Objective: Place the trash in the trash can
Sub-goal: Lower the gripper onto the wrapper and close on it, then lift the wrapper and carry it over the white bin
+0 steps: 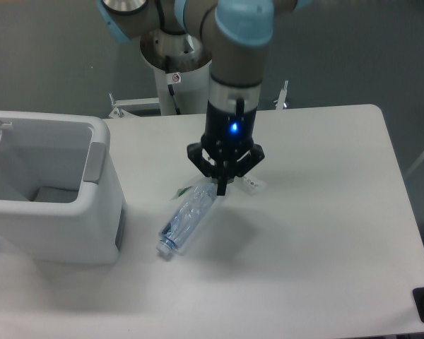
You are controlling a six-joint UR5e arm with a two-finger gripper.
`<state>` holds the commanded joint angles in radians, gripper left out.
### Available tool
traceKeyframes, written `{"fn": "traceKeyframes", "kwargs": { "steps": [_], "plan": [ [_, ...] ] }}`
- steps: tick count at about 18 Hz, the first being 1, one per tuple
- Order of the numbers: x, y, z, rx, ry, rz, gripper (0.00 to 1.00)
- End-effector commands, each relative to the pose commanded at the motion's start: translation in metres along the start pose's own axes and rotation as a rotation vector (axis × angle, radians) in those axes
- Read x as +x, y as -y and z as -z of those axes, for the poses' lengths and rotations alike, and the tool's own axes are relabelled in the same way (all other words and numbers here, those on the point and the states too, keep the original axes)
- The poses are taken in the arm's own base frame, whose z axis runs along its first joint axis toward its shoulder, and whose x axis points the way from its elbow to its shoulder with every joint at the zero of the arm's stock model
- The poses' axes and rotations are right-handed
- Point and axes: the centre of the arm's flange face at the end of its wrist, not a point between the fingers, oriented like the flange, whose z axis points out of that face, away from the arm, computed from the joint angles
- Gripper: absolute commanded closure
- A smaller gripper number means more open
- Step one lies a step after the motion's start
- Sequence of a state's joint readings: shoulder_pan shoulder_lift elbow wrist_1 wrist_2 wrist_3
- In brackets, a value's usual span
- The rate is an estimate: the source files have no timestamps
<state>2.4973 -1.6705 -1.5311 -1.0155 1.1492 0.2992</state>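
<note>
Crinkled clear plastic, the wrapper [249, 184] peeks out beside the claw [222, 189]; whether its fingers pinch it I cannot tell. The bottle [186, 223] lies just below-left; the trash can [92, 212] stands far left. A thin pinch could slip mid-carry.

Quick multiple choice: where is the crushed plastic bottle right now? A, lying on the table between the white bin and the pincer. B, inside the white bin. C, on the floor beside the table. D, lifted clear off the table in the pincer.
A: the bottle lies flat on the table, right of the trash can, its upper end just below the pincer.
</note>
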Motion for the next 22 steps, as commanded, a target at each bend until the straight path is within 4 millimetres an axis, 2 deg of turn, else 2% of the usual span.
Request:
{"fn": "traceKeyframes", "kwargs": {
  "steps": [5, 8, 14, 18, 22],
  "plan": [
    [0.033, 0.026, 0.044, 0.138, -0.136, -0.051, 1.00],
    [0.051, 0.035, 0.068, 0.214, -0.226, -0.079, 1.00],
    [0.084, 0.035, 0.111, 0.288, -0.287, -0.091, 1.00],
    [0.105, 0.031, 0.124, 0.301, -0.363, -0.073, 1.00],
    [0.137, 0.028, 0.108, 0.265, -0.416, -0.099, 1.00]
  ]
}}
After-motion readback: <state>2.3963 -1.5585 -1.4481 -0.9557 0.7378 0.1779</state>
